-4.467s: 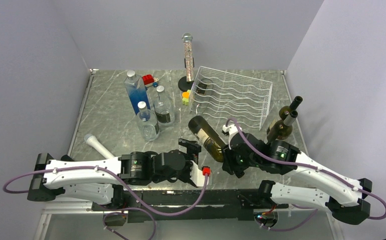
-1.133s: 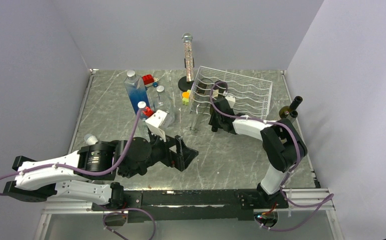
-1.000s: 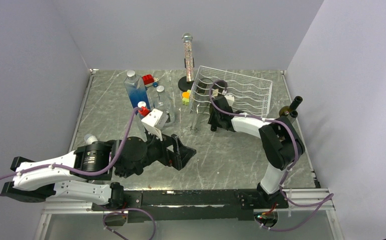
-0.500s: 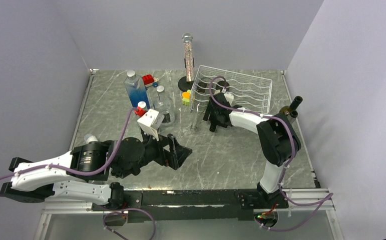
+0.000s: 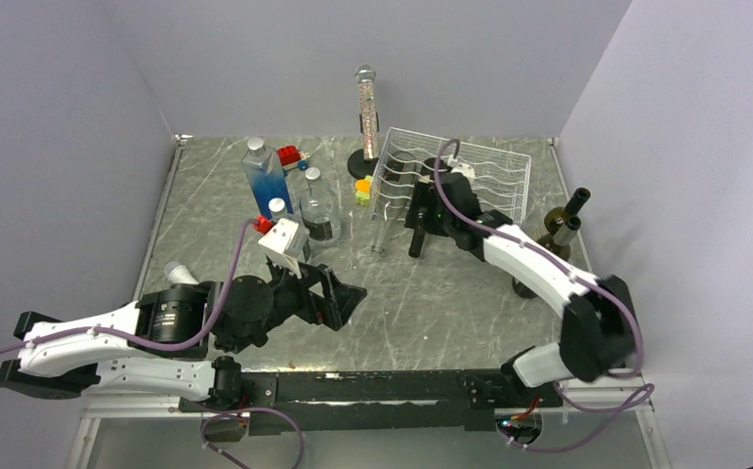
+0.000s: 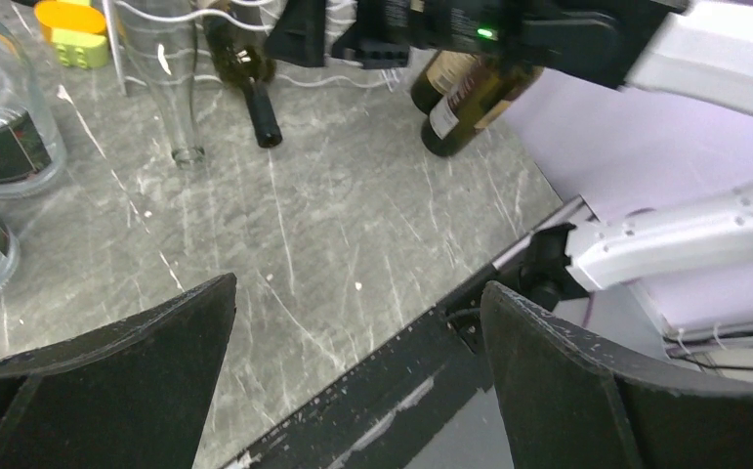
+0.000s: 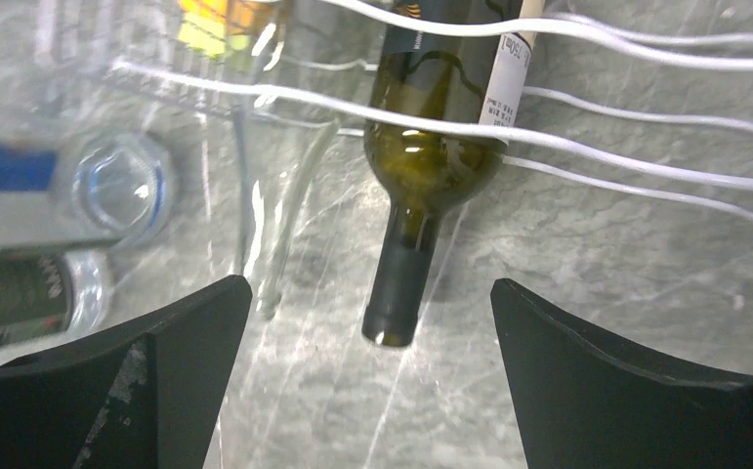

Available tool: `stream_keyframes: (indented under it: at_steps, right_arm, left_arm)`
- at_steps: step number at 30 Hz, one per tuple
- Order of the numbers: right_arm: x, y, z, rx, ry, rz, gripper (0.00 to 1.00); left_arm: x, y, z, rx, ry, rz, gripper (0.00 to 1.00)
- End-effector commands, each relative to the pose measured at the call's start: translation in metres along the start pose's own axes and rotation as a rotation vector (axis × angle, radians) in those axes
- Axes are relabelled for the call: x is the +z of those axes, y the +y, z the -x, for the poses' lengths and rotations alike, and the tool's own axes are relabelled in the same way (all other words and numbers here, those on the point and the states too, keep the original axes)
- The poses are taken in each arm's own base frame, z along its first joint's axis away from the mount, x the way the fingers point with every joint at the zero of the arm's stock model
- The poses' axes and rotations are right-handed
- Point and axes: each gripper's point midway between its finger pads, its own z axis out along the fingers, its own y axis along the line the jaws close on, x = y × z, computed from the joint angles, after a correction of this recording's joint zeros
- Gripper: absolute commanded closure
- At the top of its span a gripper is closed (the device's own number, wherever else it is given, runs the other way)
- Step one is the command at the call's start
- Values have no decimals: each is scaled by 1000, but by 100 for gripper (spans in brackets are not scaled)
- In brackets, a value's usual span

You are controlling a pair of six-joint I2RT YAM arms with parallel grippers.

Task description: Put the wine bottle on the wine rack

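The dark green wine bottle lies in the left half of the white wine rack, under its wavy wires. Its neck sticks out of the front over the table. My right gripper hangs open just above the neck's end, a finger on either side, touching nothing. In the top view the right gripper covers the bottle's body. High over the table's near middle, my left gripper is open and empty. The left wrist view shows the same bottle from afar, with the left gripper open.
A clear glass bottle lies in the rack beside the wine bottle. Two more dark bottles stand at the right edge. A blue bottle, clear bottles, toy blocks and a glitter tube stand at back left.
My right gripper opened, let go of the wine bottle's neck and drew back a little. The bottle stays in the rack. The left arm rose and turned.
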Motion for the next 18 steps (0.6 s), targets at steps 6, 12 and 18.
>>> stream_keyframes:
  at_steps: [6, 12, 18]
  right_arm:
    - [-83, 1, 2, -119, -50, 164, 0]
    - [-107, 25, 1, -131, -34, 318, 2]
    - [-116, 39, 10, -145, -43, 379, 4]
  left_arm:
    - [14, 47, 13, -87, -193, 212, 1]
    - [27, 71, 11, -137, -182, 214, 1]
    - [57, 107, -1, -141, -80, 315, 1]
